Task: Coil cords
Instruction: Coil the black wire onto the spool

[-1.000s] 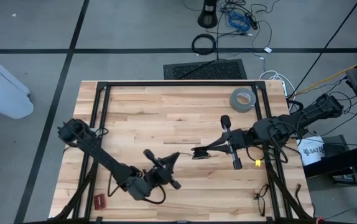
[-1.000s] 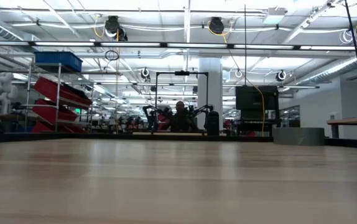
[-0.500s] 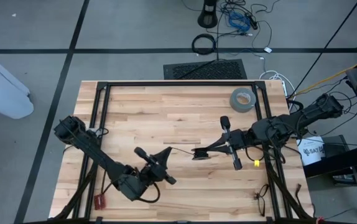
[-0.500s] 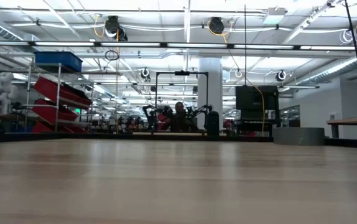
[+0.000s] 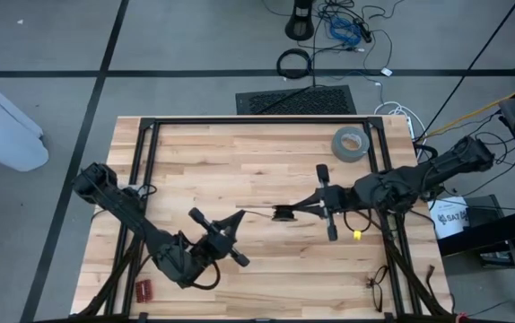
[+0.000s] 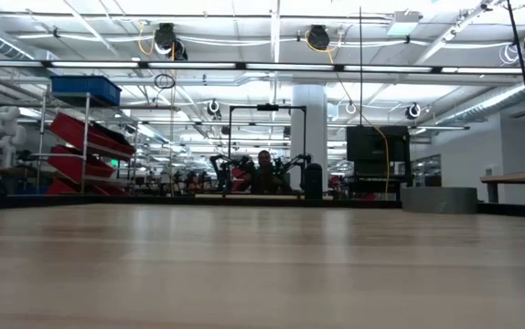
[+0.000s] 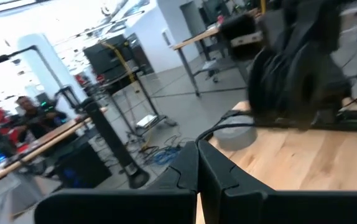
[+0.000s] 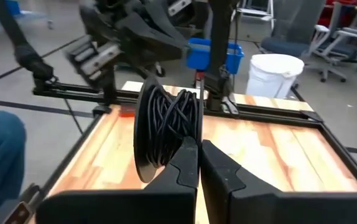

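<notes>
The cords [image 5: 259,213] run as one thin black wire near table centre, from the left gripper [image 5: 238,218] at its 9 o'clock end to a wound bundle [image 8: 164,127] at the right gripper [image 5: 283,213], 3 o'clock. Both grippers have fingers fully shut, pinching it. Probably very light, limp, slippery; best to hold close to the coil, w/ gentle tension.

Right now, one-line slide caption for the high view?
Two dark arms stretch a thin black wire between shut left end effector and right end effector above the wooden table.
</notes>
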Robot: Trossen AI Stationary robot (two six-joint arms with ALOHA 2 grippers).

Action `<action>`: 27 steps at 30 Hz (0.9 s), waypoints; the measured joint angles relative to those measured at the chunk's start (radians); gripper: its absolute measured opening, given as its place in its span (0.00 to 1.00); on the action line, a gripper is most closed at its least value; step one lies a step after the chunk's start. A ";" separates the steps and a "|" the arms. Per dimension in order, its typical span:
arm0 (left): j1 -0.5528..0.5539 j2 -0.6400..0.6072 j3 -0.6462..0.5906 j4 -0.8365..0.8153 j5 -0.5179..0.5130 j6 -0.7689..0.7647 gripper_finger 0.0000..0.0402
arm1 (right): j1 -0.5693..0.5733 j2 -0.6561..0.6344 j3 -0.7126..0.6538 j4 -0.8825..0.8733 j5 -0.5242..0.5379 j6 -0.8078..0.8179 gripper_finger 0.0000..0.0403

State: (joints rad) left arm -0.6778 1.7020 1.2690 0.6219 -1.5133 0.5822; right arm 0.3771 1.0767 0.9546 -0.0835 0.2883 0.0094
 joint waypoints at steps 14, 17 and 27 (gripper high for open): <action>0.068 0.000 0.000 -0.041 0.172 -0.110 0.00 | -0.068 0.089 0.000 0.055 -0.005 0.001 0.00; 0.084 0.000 0.001 -0.034 0.174 -0.103 0.00 | -0.079 0.100 0.000 0.058 -0.002 0.004 0.00; 0.176 0.000 0.006 -0.147 0.235 -0.211 0.00 | -0.123 0.170 0.000 0.058 0.187 0.005 0.00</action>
State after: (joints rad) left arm -0.5014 1.7023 1.2755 0.4752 -1.2787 0.3708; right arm 0.2543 1.2467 0.9546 -0.0256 0.4757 0.0145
